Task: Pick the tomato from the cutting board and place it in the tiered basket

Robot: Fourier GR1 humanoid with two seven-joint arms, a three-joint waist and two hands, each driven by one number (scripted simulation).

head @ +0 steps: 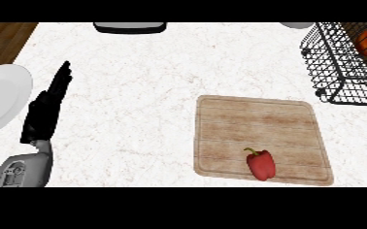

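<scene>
Left hand (44, 107) rests at left edge, fingers straight, holding nothing. Red pepper (261, 164) lies on cutting board (243, 121); wire basket (337, 68) at upper right.

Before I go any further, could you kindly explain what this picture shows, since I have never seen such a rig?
This is the view from a humanoid robot's head, looking steeply down at a white marble counter. The grey forearm with the black left hand at the left edge is the robot's own; it rests open and holds nothing. Its right hand is out of view. On the wooden cutting board lies a red pepper with a green stem; I see no tomato on the board. At the upper right stands the black wire basket, with something orange-red inside. A white plate shows at the left edge, and a grey object at the far edge.
</scene>
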